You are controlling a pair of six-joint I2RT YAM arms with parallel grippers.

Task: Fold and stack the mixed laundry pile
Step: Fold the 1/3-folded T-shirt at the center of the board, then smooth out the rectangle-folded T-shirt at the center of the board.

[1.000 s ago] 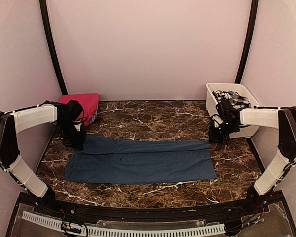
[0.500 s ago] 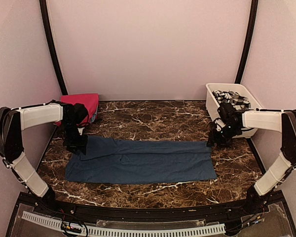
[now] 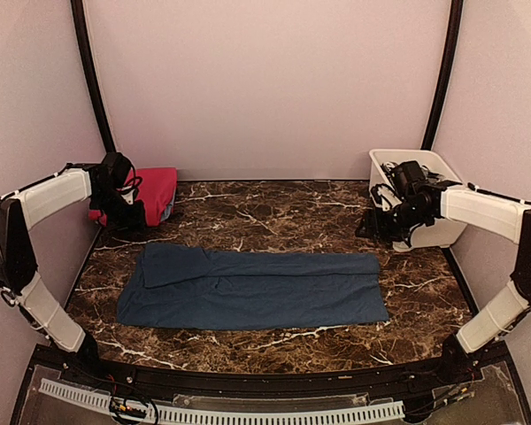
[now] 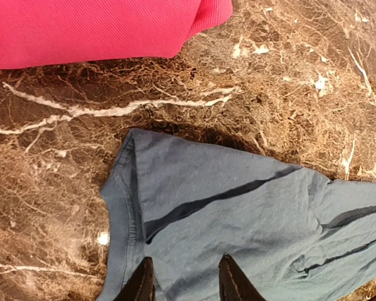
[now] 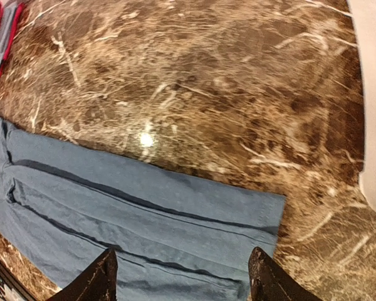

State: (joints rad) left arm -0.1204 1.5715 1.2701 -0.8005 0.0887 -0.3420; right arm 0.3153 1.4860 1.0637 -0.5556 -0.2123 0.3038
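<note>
A dark blue garment (image 3: 252, 288) lies flat on the marble table (image 3: 274, 212), folded lengthwise into a long strip; it also fills the lower part of the left wrist view (image 4: 238, 213) and the right wrist view (image 5: 131, 213). A folded magenta-pink garment (image 3: 152, 190) sits at the back left, with a light blue edge (image 5: 9, 28) under it. Grey-and-white patterned cloth (image 3: 418, 173) lies in the white tub (image 3: 425, 232). My left gripper (image 3: 124, 212) (image 4: 187, 283) hangs open above the strip's left end, holding nothing. My right gripper (image 3: 372, 227) (image 5: 185, 279) is wide open above the right end.
The tub stands at the back right against the wall, right behind my right arm. Black frame posts (image 3: 93, 84) rise at both back corners. Pale walls close in the table on three sides. Bare marble shows behind and in front of the blue strip.
Both grippers were shut at the blue garment's far corners; they have opened, let go and lifted away, the left toward the pink garment, the right toward the tub. The garment lies still.
</note>
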